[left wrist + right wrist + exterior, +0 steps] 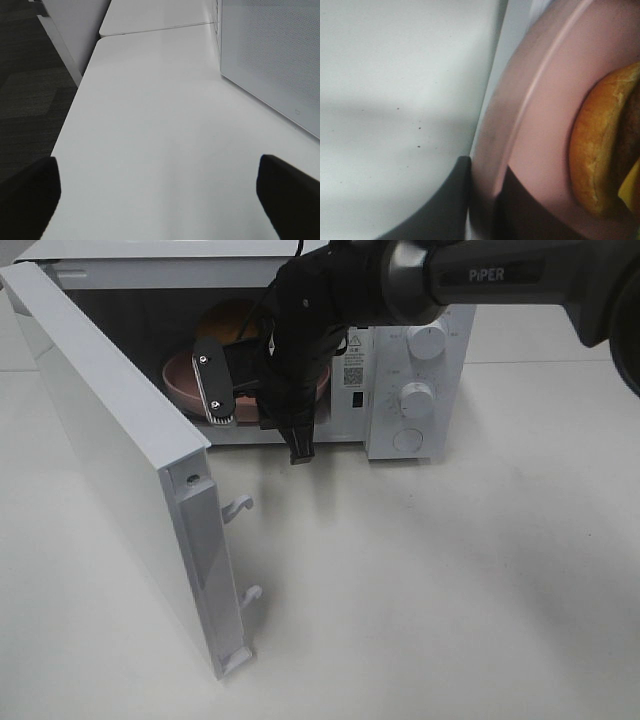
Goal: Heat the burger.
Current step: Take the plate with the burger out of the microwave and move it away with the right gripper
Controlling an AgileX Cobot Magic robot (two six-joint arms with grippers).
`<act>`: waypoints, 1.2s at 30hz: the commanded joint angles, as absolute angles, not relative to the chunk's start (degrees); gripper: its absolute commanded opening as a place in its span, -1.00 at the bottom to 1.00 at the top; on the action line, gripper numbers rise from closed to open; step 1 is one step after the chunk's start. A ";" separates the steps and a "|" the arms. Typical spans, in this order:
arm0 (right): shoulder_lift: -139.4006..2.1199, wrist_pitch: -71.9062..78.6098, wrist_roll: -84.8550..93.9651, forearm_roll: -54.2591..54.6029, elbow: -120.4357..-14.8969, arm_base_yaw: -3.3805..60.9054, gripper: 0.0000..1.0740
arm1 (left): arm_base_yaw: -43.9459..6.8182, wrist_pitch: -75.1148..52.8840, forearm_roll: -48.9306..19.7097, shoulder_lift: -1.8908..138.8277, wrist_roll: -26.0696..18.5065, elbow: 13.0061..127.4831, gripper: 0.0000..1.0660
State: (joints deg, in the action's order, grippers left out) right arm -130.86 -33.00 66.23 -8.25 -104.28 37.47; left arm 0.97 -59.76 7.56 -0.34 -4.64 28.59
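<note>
The burger (228, 318), golden-brown bun up, sits on a round pink plate (180, 375) inside the open white microwave (440, 300). My right gripper (245, 390) reaches in through the door opening from the right. In the right wrist view its dark fingers (445, 205) stand on either side of the pink plate's rim (520, 115), shut on it, with the burger (600, 145) close beyond. My left gripper (160, 200) is open over bare white table with nothing between its fingertips (30, 195); it is out of the high view.
The microwave door (110, 420) swings wide open toward the front left, with two latch hooks (240, 506) on its edge. Two knobs (417, 398) are on the right-hand control panel. A white perforated panel (275, 50) stands near the left gripper, and the table edge (75, 115) drops to dark floor.
</note>
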 commanded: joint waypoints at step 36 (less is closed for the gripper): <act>-107.26 -18.45 90.01 -7.16 -73.40 36.10 -1.00 | 0.92 -59.07 7.33 -1.32 -4.53 28.53 0.88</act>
